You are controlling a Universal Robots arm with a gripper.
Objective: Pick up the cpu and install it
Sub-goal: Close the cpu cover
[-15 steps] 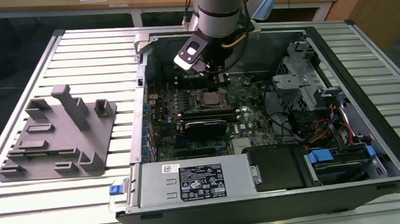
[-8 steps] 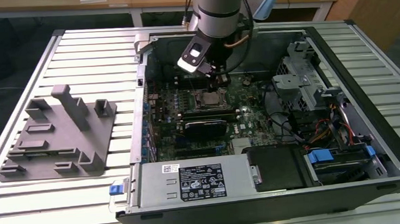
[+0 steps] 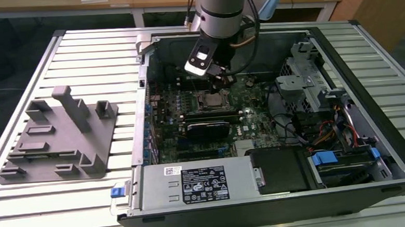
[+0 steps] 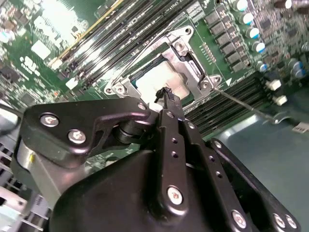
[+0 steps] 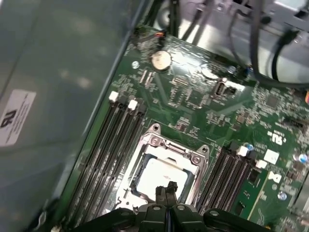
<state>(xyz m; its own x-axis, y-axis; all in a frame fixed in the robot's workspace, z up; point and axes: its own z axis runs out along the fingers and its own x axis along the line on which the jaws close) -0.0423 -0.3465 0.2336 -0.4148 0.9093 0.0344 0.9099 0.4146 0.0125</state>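
Note:
The cpu point(image 5: 155, 175) is a pale silver square lying flat inside the metal-framed socket point(image 5: 153, 143) on the green motherboard. In the second wrist view the cpu point(image 4: 150, 77) also sits within the socket frame point(image 4: 187, 54). My gripper point(image 5: 166, 189) hovers just above the cpu's near edge, its two black fingers pressed together with nothing between them. The same shut fingertips point(image 4: 167, 94) overlap the cpu's edge in the second wrist view. In the exterior view my gripper point(image 3: 222, 80) reaches down into the open computer case, over the socket point(image 3: 213, 99).
Memory slots point(image 5: 112, 145) flank the socket on both sides. A thin socket lever point(image 4: 240, 102) sticks out beside it. The grey plastic fixture point(image 3: 56, 138) with upright posts stands on the slatted table at the exterior view's left. A power supply point(image 3: 195, 182) and drive cage point(image 3: 303, 73) crowd the case.

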